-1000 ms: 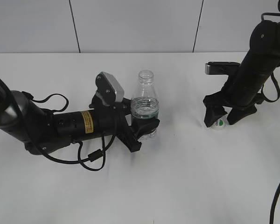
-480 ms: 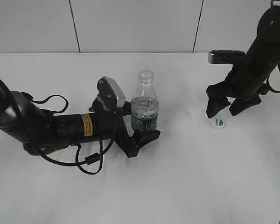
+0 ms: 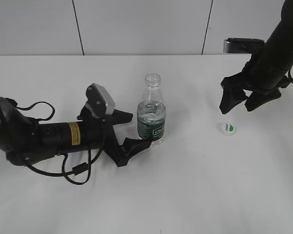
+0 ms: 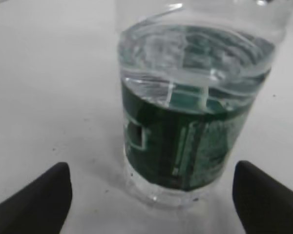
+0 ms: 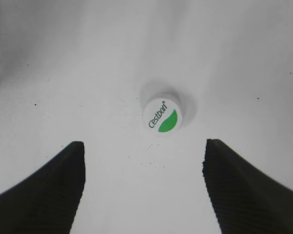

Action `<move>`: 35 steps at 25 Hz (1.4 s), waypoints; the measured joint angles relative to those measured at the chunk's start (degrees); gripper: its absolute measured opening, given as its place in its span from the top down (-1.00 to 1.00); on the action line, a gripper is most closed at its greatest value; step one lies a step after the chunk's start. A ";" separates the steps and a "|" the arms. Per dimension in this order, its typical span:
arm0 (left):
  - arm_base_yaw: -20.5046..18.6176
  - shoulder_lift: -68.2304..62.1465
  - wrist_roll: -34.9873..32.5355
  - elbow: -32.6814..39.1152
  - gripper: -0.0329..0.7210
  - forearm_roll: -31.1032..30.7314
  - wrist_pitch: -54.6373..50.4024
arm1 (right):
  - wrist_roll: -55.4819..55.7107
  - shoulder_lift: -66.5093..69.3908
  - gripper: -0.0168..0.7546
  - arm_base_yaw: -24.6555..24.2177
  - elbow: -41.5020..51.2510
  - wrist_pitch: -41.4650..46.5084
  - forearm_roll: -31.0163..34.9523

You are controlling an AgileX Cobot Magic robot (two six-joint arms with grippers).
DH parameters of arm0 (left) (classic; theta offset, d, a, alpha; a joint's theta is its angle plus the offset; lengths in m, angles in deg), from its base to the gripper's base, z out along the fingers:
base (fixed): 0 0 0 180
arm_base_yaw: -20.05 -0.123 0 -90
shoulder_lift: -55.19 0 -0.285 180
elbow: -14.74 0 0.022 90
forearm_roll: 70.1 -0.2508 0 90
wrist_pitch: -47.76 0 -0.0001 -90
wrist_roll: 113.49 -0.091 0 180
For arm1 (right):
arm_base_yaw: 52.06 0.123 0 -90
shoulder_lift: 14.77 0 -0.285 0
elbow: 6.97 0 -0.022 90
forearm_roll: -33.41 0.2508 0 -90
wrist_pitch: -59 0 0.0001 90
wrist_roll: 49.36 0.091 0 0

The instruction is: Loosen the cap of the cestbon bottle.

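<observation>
Cestbon bottle [image 3: 152, 117] is standing upright near the middle of the white table [image 3: 185, 195], its neck open and uncapped. Water is filling it to just above the dark green label band, which is clearest in the left wrist view [image 4: 190, 117].

Its cap [image 3: 227, 128] is lying flat on the table well to the right of the bottle, green leaf mark and lettering facing up [image 5: 162, 115].

Left gripper [image 3: 132, 131] is lying low along the table, pointing at the bottle's base from the left. Its jaws are standing wide apart, one fingertip [image 3: 139, 144] sitting just beside the foot of the bottle and the other behind and to the left. In the left wrist view the two fingertips [image 4: 39, 195] are flanking the bottle with clear table showing on each side, so nothing is being gripped.

Right gripper [image 3: 249, 100] is hanging above the table, up and to the right of the cap, apart from it. Its jaws are spread wide too; in the right wrist view the fingertips [image 5: 44, 190] are framing the cap from a height, holding nothing.
</observation>
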 joint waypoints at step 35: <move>-10.03 24.88 -3.48 -19.10 -0.65 19.60 -100.82 | 6.59 -14.96 -0.53 -0.41 0.00 5.91 -18.98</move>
